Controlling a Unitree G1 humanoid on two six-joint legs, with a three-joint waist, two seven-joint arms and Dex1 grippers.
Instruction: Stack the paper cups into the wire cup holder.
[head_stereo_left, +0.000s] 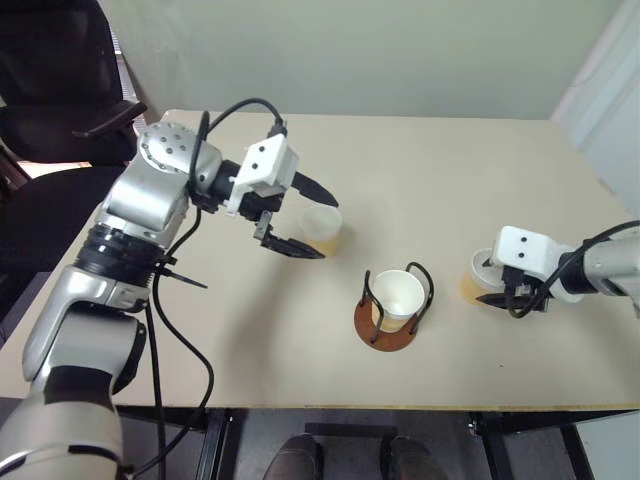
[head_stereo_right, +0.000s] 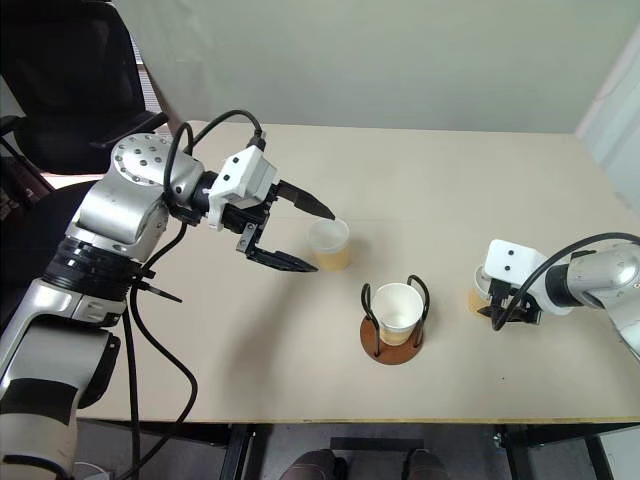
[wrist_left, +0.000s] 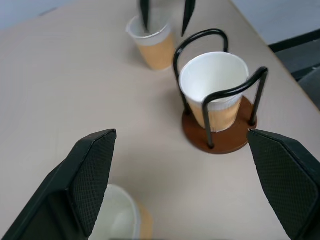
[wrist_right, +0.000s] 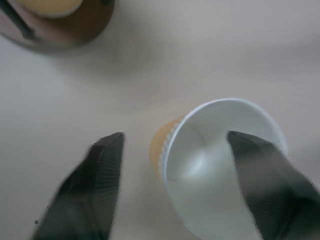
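My left fingers (head_stereo_left: 308, 218) gape beside the ten o'clock cup (head_stereo_left: 323, 230); my right fingers (wrist_right: 175, 175) straddle, unclosed, the three o'clock cup (wrist_right: 220, 165)

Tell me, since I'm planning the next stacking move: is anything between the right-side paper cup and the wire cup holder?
Nothing visible. Bare beige table separates the tan-and-white paper cup at the right gripper from the black-wire, brown-based cup holder.

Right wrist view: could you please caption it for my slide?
Right tool straddling a paper cup's rim, one finger inside.
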